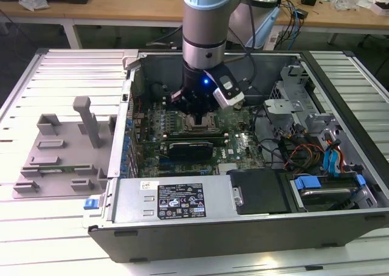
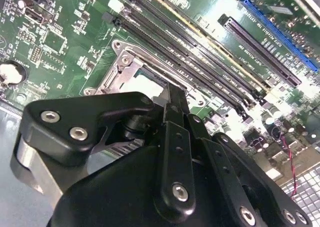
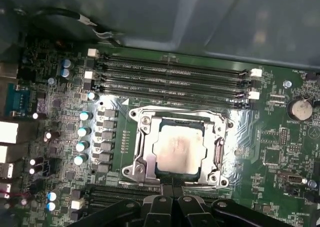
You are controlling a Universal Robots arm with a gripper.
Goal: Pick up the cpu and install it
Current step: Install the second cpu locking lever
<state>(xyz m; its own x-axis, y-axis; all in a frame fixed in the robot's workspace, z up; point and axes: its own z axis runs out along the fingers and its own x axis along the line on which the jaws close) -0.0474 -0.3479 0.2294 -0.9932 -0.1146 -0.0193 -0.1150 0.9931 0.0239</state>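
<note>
The arm reaches down into the open computer case [image 1: 243,215], which lies on its side on the slatted worktop [image 1: 36,239] so that the motherboard [image 1: 234,145] faces upward and can be approached from above. In the first wrist view the cpu [image 3: 176,148], its pale metal top showing, lies flat inside the socket frame [image 3: 141,152], square to the frame's edges and apparently seated in the socket rather than carried. The frame is bolted to the board just beside the rows of memory slots [image 3: 172,79], which fixes where the chip has to go.

The pincer [image 3: 172,199] hangs low over the board, its dark linkage at the edge of the first wrist view, with the cpu just beyond the tips and not between them. In the second wrist view the black fingers [image 2: 176,118] lie close together and point at the socket's near edge; they seem drawn narrow and hold nothing, and I judge them clear of the chip, though contact with the frame cannot be ruled out.

Outside the case, at the exterior view's left, the grey plastic fixture [image 1: 61,157] with its upright post stands on the worktop, well apart from the arm.
</note>
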